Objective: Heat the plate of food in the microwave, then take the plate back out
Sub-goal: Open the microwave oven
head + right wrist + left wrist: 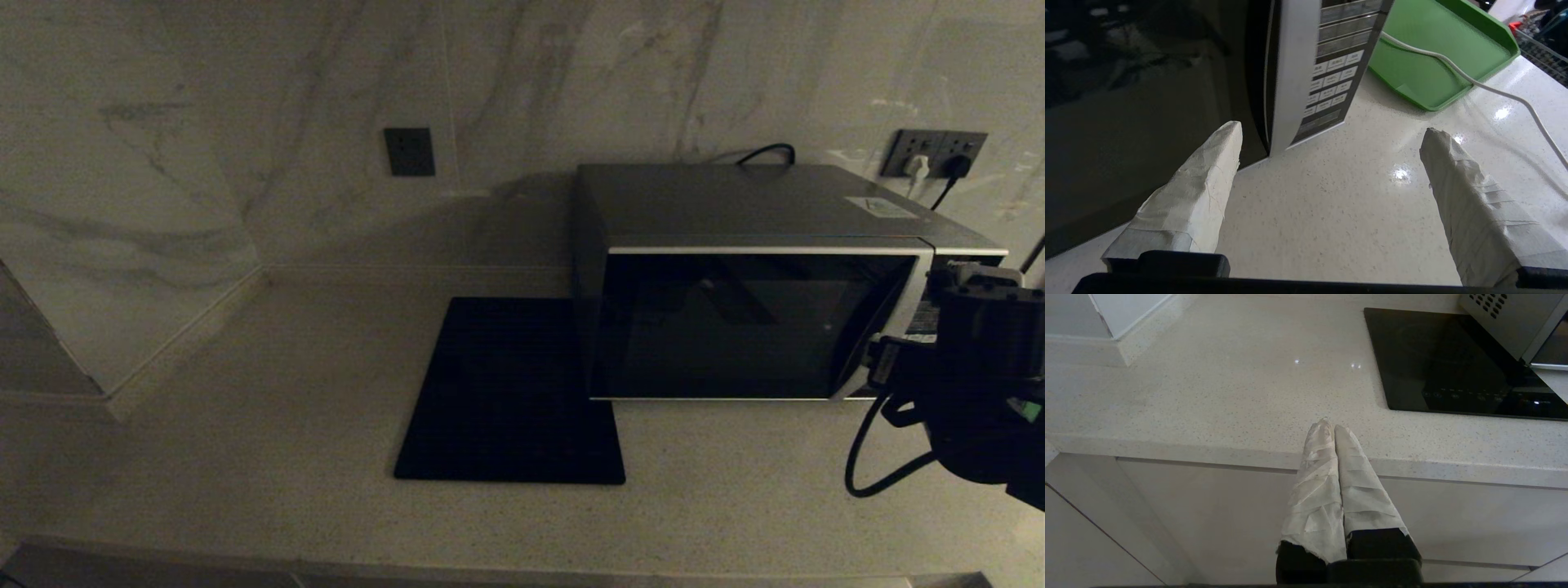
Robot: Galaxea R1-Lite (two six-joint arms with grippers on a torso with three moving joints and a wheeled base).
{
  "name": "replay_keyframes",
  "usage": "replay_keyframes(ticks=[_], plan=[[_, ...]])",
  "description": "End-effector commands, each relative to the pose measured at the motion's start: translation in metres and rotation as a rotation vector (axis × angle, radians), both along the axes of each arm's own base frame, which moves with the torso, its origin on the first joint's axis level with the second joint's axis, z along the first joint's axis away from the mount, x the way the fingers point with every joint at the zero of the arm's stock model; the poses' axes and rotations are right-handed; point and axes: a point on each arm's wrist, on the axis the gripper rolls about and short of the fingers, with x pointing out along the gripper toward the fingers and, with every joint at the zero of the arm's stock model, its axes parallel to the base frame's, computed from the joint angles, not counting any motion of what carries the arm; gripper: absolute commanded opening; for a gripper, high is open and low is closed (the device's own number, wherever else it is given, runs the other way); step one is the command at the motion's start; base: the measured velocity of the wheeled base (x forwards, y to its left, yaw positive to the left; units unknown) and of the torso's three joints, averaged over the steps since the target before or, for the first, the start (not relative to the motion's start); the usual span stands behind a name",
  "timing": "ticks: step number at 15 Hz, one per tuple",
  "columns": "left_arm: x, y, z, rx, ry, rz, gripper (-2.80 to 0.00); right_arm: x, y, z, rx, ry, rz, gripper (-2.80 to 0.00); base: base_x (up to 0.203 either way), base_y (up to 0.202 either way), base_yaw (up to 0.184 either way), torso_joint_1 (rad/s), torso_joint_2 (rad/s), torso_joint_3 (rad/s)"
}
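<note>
The microwave (751, 318) stands on the counter (286, 425) with its door closed, and the plate is in no view, so whether it sits behind the dark glass cannot be told. The right gripper (1331, 167) hovers low in front of the microwave's right end, its jaws spread wide and empty, one taped finger (1204, 183) before the glass, the other (1470, 196) over bare counter, with the door's silver trim and the button panel (1335, 73) just ahead between them. This looks like a door or button step: either starting the heat or opening up to fetch the plate. The next move likely calls for a short, straight reach to the panel or door edge, keeping the fingers off the glass.

The left gripper (1331, 428) is parked at the counter's front edge, jaws pressed together on nothing, well apart from the work.

Room is fair. A black glass cooktop lies just beside the microwave's left side, where a swinging door would pass over it. To the microwave's right sit a green tray (1453, 49) and a white cable (1515, 102) crossing the counter, which a wide sweep could snag.
</note>
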Motion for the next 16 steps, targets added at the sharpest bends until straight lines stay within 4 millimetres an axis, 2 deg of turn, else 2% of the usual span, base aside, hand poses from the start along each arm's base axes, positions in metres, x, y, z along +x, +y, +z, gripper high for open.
replay_keyframes(ticks=[1,4,9,10,12,14,16], plan=[[0.0,0.0,0.0,-0.001,0.0,0.0,-2.8,0.024,0.004,-0.01,-0.02,0.018,-0.051,0.0,0.0,0.0,0.0,0.0,0.0,0.0],[0.0,0.0,0.0,-0.001,0.0,0.0,-2.8,0.047,0.007,-0.006,-0.054,-0.017,-0.179,0.0,0.0,0.0,0.0,0.0,0.0,0.0],[0.0,0.0,0.0,-0.001,0.0,0.0,-2.8,0.048,0.019,-0.003,-0.051,-0.035,-0.162,0.0,0.0,0.0,0.0,0.0,0.0,0.0],[0.0,0.0,0.0,-0.001,0.0,0.0,-2.8,0.046,0.019,-0.005,-0.053,-0.026,-0.16,-2.8,0.0,0.0,0.0,0.0,0.0,0.0],[0.0,0.0,0.0,-0.001,0.0,0.0,-2.8,0.04,0.022,-0.016,-0.067,0.017,-0.146,-2.8,0.0,0.0,0.0,0.0,0.0,0.0],[0.0,0.0,0.0,-0.001,0.0,0.0,-2.8,0.045,0.023,-0.028,-0.071,0.045,-0.14,-2.8,0.0,0.0,0.0,0.0,0.0,0.0],[0.0,0.0,0.0,-0.001,0.0,0.0,-2.8,0.052,0.025,-0.028,-0.06,0.036,-0.128,-2.8,0.0,0.0,0.0,0.0,0.0,0.0]])
